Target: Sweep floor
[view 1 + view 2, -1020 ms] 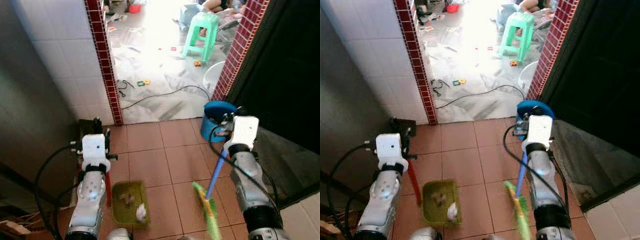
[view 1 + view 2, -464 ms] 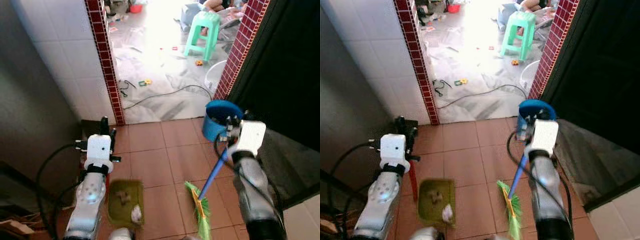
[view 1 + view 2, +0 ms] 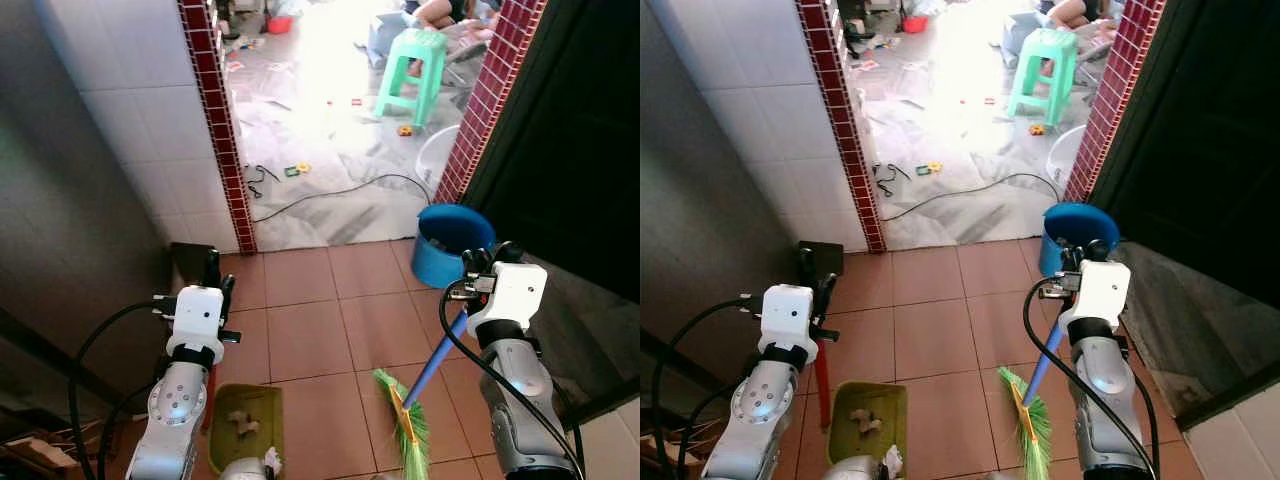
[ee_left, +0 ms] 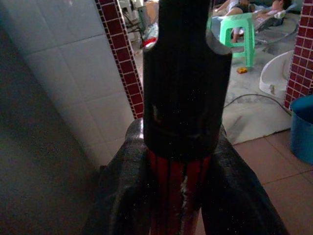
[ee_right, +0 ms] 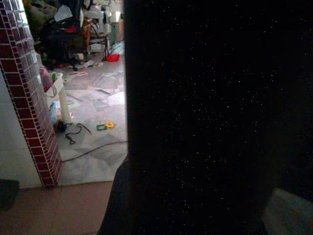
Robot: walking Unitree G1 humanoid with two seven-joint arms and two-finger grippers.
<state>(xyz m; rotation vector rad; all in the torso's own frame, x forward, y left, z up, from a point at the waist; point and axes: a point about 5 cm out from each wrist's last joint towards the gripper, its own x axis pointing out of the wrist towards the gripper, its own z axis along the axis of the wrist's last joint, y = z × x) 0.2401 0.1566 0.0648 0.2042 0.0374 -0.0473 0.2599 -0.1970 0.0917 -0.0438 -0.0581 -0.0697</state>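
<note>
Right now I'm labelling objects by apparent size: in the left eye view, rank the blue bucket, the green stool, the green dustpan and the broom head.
1. Blue bucket
2. Green dustpan, close to the bucket; it is nearer and partly cut off, so unsure
3. Green stool, farther away
4. Broom head

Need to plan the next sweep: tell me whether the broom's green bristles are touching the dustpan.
Apart. In the left eye view, bare floor tile shows between the broom's green bristles and the green dustpan.
</note>
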